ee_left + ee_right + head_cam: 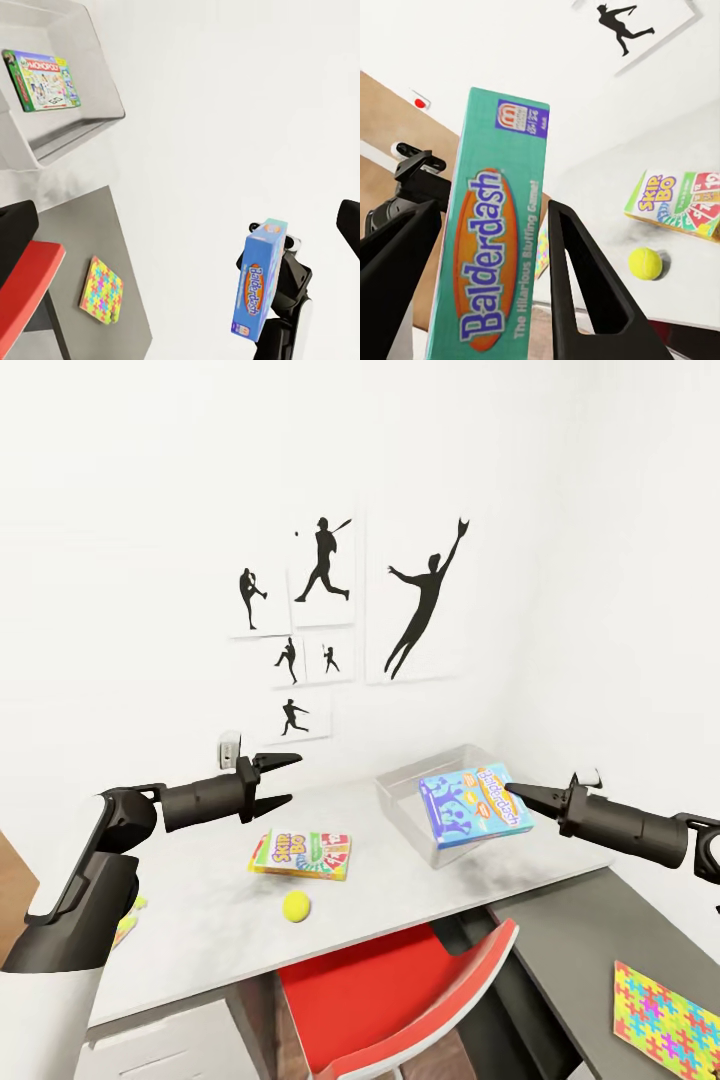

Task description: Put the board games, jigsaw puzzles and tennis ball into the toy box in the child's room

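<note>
My right gripper [514,791] is shut on the blue Balderdash board game [474,806], holding it tilted in the air by the light grey toy box [405,810] at the far right of the white table [200,900]. The right wrist view has Balderdash [491,255] clamped between both fingers. A Monopoly board game [41,79] lies inside the toy box [75,131]. The Skip-Bo game [300,853] and the tennis ball [296,905] rest mid-table. My left gripper [275,780] hovers open above the table, left of Skip-Bo. A colourful jigsaw puzzle [665,1020] lies on the dark grey cabinet.
A red chair [400,1000] is tucked under the table's front edge. The lower dark grey cabinet [590,930] adjoins the table on the right. Baseball silhouette posters [320,610] hang on the white wall behind. A red wall button [420,101] appears in the right wrist view.
</note>
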### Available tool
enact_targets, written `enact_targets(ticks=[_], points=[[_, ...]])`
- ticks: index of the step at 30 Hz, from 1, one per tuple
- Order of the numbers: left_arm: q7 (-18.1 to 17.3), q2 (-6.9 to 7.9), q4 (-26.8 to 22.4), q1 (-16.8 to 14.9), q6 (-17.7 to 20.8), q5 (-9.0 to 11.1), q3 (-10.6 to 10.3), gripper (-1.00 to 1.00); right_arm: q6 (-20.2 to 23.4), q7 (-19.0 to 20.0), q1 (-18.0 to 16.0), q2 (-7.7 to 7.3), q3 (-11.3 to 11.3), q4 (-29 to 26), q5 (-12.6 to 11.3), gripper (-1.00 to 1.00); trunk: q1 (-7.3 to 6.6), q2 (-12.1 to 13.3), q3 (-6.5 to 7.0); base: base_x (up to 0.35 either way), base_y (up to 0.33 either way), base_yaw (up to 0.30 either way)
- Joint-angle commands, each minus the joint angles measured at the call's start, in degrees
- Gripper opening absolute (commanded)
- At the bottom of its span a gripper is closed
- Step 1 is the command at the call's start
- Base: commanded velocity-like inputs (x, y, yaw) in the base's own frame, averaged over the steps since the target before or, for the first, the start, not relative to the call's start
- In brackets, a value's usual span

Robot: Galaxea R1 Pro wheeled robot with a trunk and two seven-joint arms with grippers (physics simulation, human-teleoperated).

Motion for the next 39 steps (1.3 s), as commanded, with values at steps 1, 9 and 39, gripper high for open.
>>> enact_targets(ticks=[1, 9, 39], points=[[0.6, 0.03, 0.0, -0.1, 0.0, 0.6, 0.0, 1.00, 0.2, 0.6, -0.1, -0.01, 0.0, 0.0, 0.5, -1.00, 0.04, -0.1, -0.13, 0.000, -0.007, 0.000], [0.6, 0.03, 0.0, -0.1, 0.0, 0.6, 0.0, 1.00, 0.2, 0.8, 0.0, -0.01, 0.4, 0.0, 0.5, -1.00, 0.04, -0.1, -0.13, 0.000, -0.003, 0.000], [0.7, -0.05, 0.0, -0.1, 0.0, 0.6, -0.1, 1.00, 0.2, 0.9, 0.0, -0.01, 0.4, 0.0, 0.5, -1.00, 0.04, -0.1, -0.13, 0.000, 0.000, 0.176]])
